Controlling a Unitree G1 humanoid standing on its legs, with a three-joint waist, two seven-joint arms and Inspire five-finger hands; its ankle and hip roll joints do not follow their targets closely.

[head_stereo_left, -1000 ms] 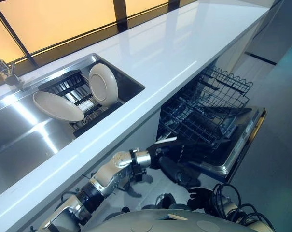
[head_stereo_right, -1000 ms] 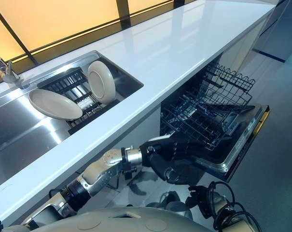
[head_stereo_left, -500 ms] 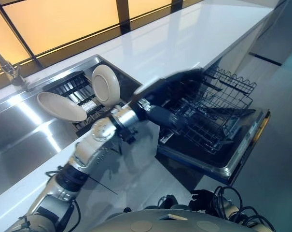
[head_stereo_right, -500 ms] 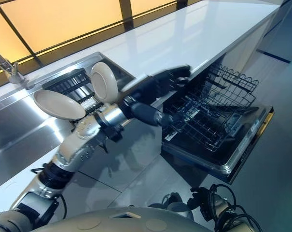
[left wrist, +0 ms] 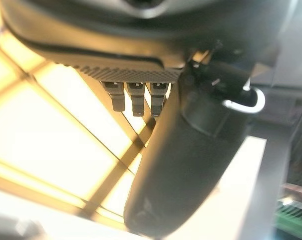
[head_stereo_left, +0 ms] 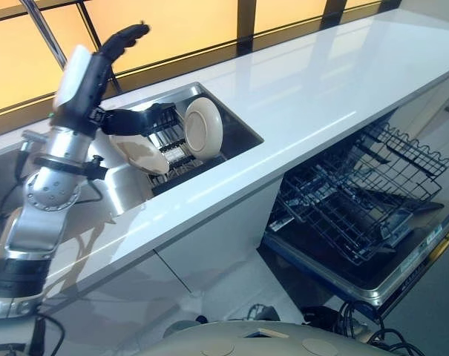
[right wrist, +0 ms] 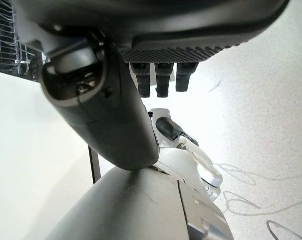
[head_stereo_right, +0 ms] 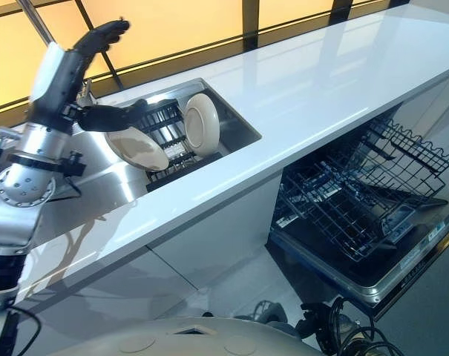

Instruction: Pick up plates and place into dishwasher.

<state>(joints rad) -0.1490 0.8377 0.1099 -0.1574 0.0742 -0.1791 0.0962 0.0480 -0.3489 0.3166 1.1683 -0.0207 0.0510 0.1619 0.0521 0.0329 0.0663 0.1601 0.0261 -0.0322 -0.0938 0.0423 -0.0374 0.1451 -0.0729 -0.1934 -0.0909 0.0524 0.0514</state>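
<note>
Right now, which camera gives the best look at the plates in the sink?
The right eye view: both plates stand in the sink rack, with the raised left hand covering little of them. The left eye view shows the same, with the thumb overlapping one plate slightly more. In the wrist views I see no plates.

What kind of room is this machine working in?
Most likely a kitchen. A long white countertop holds a steel sink with two pale plates standing in a dark rack, and below it a dishwasher stands open with its wire racks pulled out.
</note>
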